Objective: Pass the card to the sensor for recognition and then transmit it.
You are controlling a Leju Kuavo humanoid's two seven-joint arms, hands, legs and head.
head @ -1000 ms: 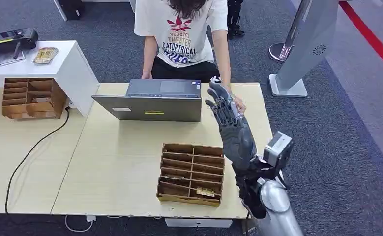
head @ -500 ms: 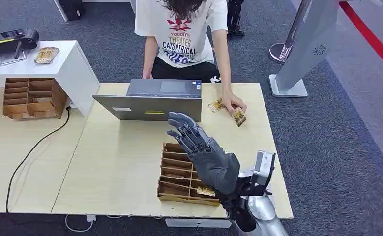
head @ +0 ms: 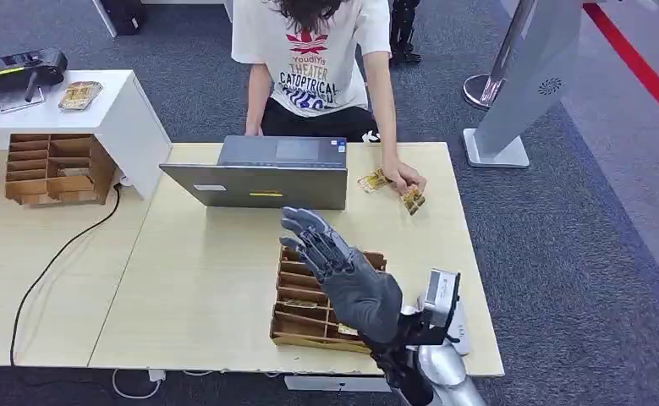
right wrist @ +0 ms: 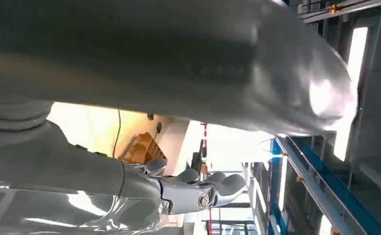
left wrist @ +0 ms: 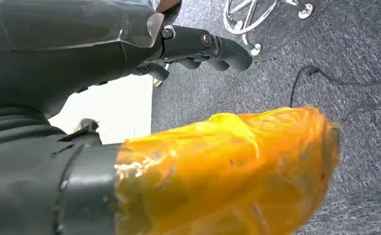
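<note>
My right hand (head: 343,266) is raised above the wooden organizer (head: 292,326) near the table's front edge, fingers spread and holding nothing. In the right wrist view its fingers (right wrist: 212,188) are stretched out and bare. Two cards lie on the far right of the table: one card (head: 373,180) beside the laptop and another card (head: 412,200) under a person's hand (head: 400,178). A black sensor device (head: 17,66) sits on the white cabinet at the far left. My left hand (left wrist: 129,63) hangs over the carpet, fingers apart, with a yellow-wrapped thumb (left wrist: 227,171).
An open laptop (head: 262,178) stands in the middle of the table's far side, with a person seated behind it. The organizer holds a card (head: 351,331) in a near slot. A second organizer (head: 51,169) and a card stack (head: 78,95) are at the left. A cable (head: 63,245) crosses the left table.
My right hand drew back from beside the person's hand and swung left and down over the organizer. The person's hand now rests on cards lying on the table.
</note>
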